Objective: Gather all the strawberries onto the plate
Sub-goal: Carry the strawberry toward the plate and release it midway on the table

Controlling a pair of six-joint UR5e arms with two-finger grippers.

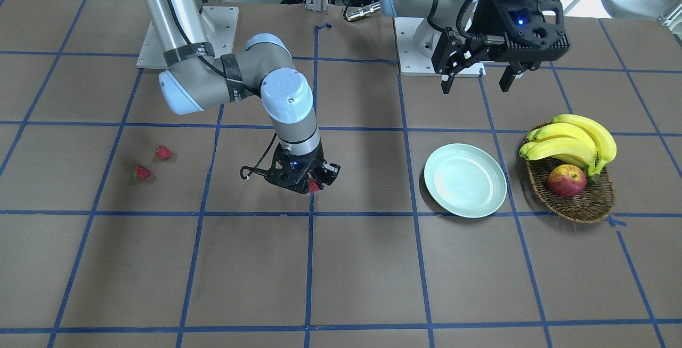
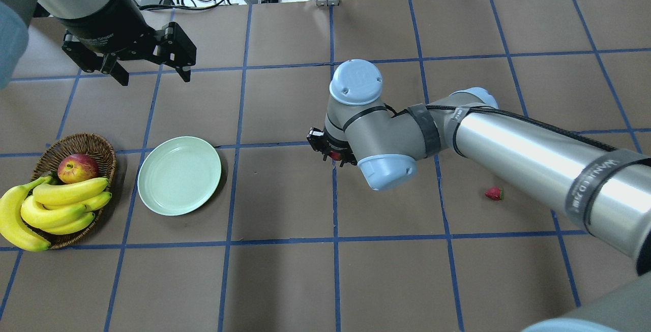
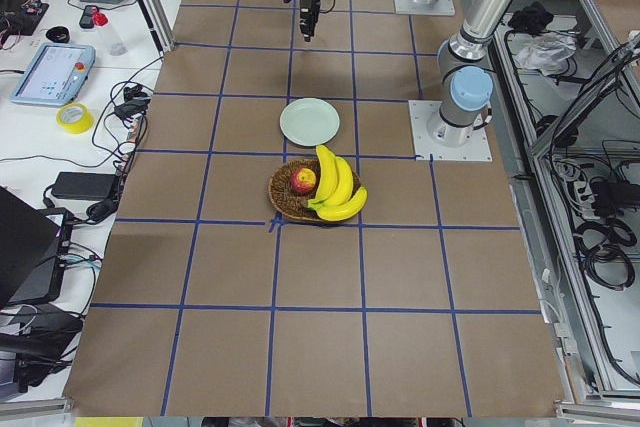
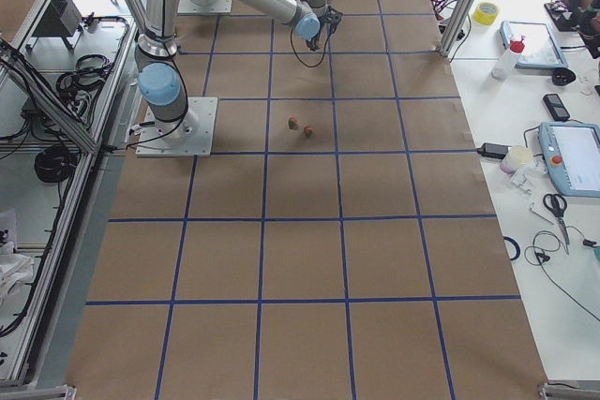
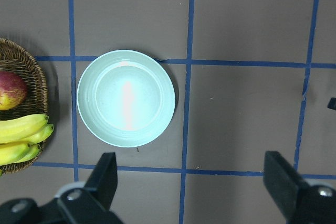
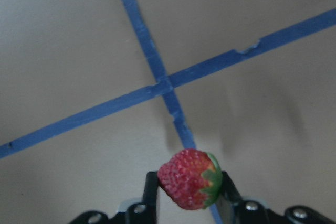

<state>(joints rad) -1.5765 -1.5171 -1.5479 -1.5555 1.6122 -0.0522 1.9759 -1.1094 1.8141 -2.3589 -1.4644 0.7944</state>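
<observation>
Front-facing view: the right gripper is closed around one small red strawberry. Two loose red strawberries lie well to one side of it, and the round mint-green glossy plate lies to the other. The left gripper hangs wide apart.

Left wrist view: the plate lies below, nearer one finger.

Right wrist view: the held strawberry sits between the pads.
</observation>
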